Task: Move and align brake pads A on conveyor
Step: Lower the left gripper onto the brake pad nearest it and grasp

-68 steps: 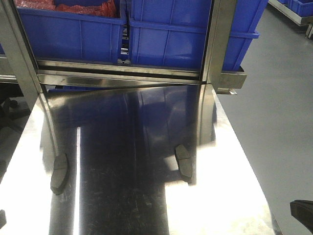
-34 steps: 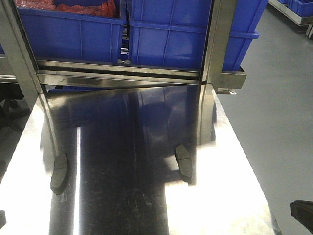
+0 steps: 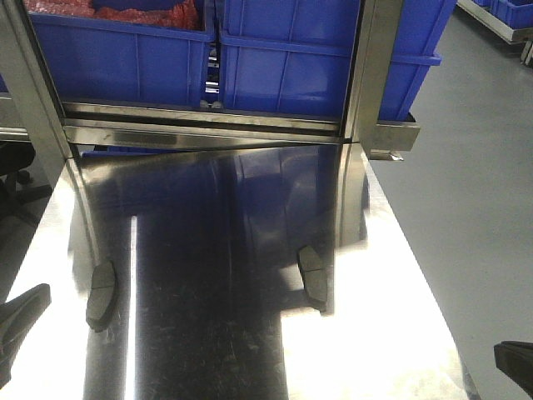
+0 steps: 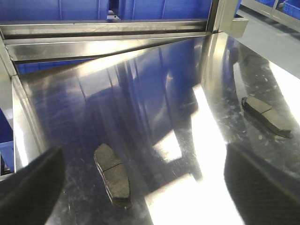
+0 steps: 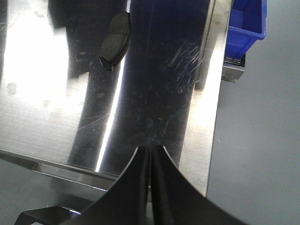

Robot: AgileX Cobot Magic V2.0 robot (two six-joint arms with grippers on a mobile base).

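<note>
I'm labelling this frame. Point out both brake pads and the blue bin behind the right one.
Left brake pad (image 3: 102, 295): front view, middle of its dark face.
Right brake pad (image 3: 313, 278): front view, middle of its dark face.
Blue bin (image 3: 283, 79): front view, its front wall.

No legible text, label, number or sign on brake pads (image 3: 312, 277), blue bins (image 3: 125, 62), steel table (image 3: 216, 350)
</note>
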